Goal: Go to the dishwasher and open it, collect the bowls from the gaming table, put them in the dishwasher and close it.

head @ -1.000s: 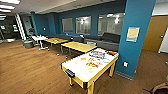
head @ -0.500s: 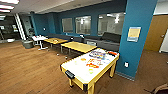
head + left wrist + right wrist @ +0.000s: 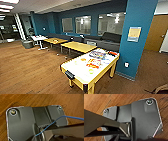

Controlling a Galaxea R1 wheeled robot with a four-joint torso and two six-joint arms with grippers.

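Lower centre of the head view is occupied by the gaming table (image 3: 82, 72), its long axis running toward the upper right; small bowls (image 3: 91, 71) are glimpsed on its surface. Pincer states cannot be told.

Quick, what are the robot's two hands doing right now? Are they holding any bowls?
Left gripper: cannot be told; the fingers are not clear in its wrist view.
Right gripper: cannot be told either, for the same reason.
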